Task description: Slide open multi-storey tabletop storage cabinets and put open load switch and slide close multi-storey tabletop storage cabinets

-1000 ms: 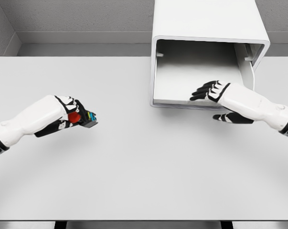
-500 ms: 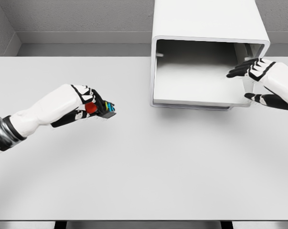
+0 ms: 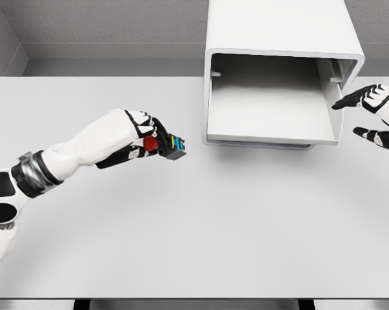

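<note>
A white storage cabinet (image 3: pixel 281 26) stands at the back of the table, right of centre. Its drawer (image 3: pixel 271 110) is slid out toward me and holds nothing that I can see. My left hand (image 3: pixel 152 143) is shut on the load switch (image 3: pixel 168 146), a small dark block with a red knob and blue-green marks. It hovers over the table just left of the drawer's front corner. My right hand (image 3: pixel 368 113) is open, fingers spread, beside the drawer's right wall and apart from it.
The white table (image 3: pixel 194 226) stretches wide in front of the cabinet. A grey wall runs behind it. The table's front edge lies near the bottom of the view.
My left hand has carried the load switch rightward toward the drawer. My right hand has moved off the drawer's front, back and out to the right edge of the view.
</note>
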Available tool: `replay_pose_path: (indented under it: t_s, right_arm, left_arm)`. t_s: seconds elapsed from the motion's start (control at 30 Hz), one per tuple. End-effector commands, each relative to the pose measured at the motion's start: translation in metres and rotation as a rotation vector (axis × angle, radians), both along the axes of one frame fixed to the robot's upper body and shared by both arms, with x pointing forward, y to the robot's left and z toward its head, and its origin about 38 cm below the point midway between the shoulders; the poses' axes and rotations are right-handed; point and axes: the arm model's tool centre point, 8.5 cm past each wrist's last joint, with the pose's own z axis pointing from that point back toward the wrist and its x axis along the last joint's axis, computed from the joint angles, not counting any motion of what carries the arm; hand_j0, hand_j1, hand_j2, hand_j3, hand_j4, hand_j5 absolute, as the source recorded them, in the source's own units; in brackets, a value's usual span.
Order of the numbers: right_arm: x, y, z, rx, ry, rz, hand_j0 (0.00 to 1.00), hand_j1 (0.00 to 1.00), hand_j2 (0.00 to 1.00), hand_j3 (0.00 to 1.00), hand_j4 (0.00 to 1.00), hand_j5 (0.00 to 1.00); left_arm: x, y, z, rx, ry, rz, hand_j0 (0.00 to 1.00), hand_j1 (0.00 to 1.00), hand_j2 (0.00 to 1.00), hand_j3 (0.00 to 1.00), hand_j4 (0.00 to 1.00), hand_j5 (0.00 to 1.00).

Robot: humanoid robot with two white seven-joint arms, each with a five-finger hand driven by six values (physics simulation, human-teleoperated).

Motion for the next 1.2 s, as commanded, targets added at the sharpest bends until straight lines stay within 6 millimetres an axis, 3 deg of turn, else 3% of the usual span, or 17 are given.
replay_pose_path:
  t_s: [0.0, 0.33, 0.47, 0.63, 1.17]
  right_arm:
    - [0.002, -0.007, -0.002, 0.006, 0.008, -0.021, 0.72, 0.72, 0.72, 0.72, 0.72, 0.72]
    - [0.0, -0.032, -0.025, 0.011, 0.078, -0.098, 0.72, 0.72, 0.72, 0.72, 0.72, 0.72]
    - [-0.003, -0.037, -0.026, 0.008, 0.084, -0.112, 0.61, 0.61, 0.61, 0.61, 0.61, 0.61]
    - [-0.002, -0.049, -0.028, -0.006, 0.101, -0.141, 0.61, 0.61, 0.61, 0.61, 0.61, 0.61]
    - [-0.018, -0.044, -0.05, -0.021, 0.168, -0.125, 0.61, 0.61, 0.61, 0.61, 0.61, 0.61]
  left_arm:
    - [-0.001, -0.006, -0.001, -0.021, 0.009, -0.012, 0.35, 0.35, 0.35, 0.35, 0.35, 0.35]
    - [0.002, -0.028, 0.006, -0.074, -0.009, -0.051, 0.35, 0.35, 0.35, 0.35, 0.35, 0.35]
    - [0.004, -0.038, 0.013, -0.089, -0.029, -0.071, 0.35, 0.35, 0.35, 0.35, 0.35, 0.35]
    - [0.005, -0.052, 0.019, -0.109, -0.042, -0.1, 0.35, 0.35, 0.35, 0.35, 0.35, 0.35]
    - [0.008, -0.096, 0.04, -0.183, -0.112, -0.128, 0.35, 0.35, 0.35, 0.35, 0.35, 0.35]
